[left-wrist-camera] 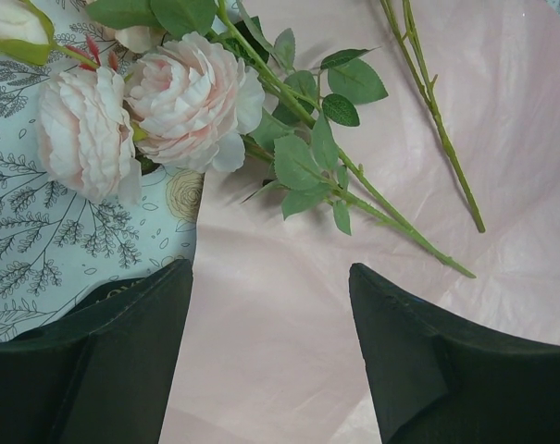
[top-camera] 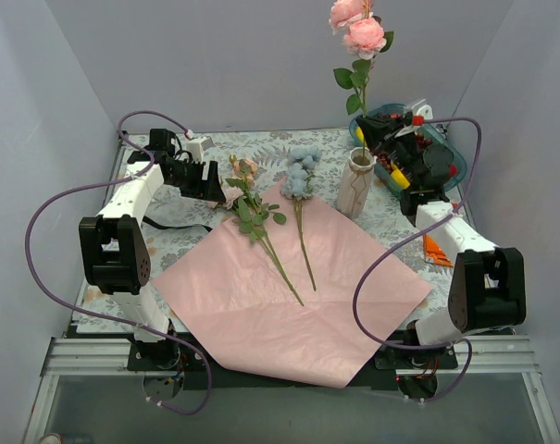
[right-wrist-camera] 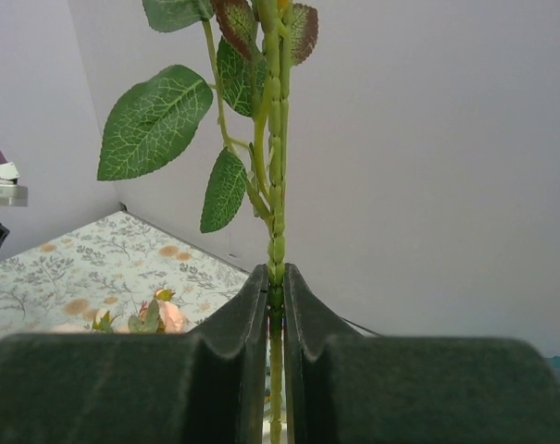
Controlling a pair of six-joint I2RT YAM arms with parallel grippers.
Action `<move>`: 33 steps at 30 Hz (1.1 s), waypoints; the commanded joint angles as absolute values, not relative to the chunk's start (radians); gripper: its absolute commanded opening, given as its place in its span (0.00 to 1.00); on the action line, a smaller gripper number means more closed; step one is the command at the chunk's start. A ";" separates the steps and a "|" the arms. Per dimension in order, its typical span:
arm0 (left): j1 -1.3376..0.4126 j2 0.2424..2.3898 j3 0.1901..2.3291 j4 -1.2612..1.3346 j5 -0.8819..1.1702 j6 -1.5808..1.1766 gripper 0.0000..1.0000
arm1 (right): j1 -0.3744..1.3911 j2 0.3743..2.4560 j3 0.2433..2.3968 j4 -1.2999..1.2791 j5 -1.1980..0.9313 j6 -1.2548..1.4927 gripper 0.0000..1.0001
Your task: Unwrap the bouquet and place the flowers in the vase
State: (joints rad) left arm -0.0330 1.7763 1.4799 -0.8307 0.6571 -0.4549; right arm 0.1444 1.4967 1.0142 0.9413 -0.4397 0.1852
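Matt pink wrapping paper (top-camera: pixel 289 296), white ceramic vase (top-camera: pixel 355 192), matt black left claw (left-wrist-camera: pixel 268 270), bumpy green flower stem (right-wrist-camera: pixel 276 185)

No text, label, brand, number or sign can be read in any of the views. A black ribbon (top-camera: pixel 182 225) is seen on the table, just beside the left edge of the pink paper (top-camera: pixel 289 305). It is too small and too blurred for any letters to be made out on it.
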 commanded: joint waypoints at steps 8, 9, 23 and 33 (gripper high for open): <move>-0.037 1.712 1.489 -0.831 0.658 -0.437 0.68 | 0.140 1.344 0.821 1.146 -0.359 0.215 0.91; -0.037 1.712 1.493 -0.833 0.660 -0.437 0.68 | 0.141 1.333 0.825 1.102 -0.351 0.204 0.93; -0.037 1.687 1.476 -0.833 0.666 -0.433 0.68 | 0.192 1.005 0.733 0.646 -0.304 0.060 0.98; -0.037 1.677 1.483 -0.824 0.669 -0.440 0.69 | 0.374 0.973 0.739 0.373 -0.265 0.249 0.98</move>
State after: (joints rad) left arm -0.0330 1.7561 1.4799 -0.8341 0.6552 -0.4458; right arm 0.2703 1.0431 0.8272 0.3805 -0.3443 0.1646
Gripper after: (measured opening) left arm 0.684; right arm 0.981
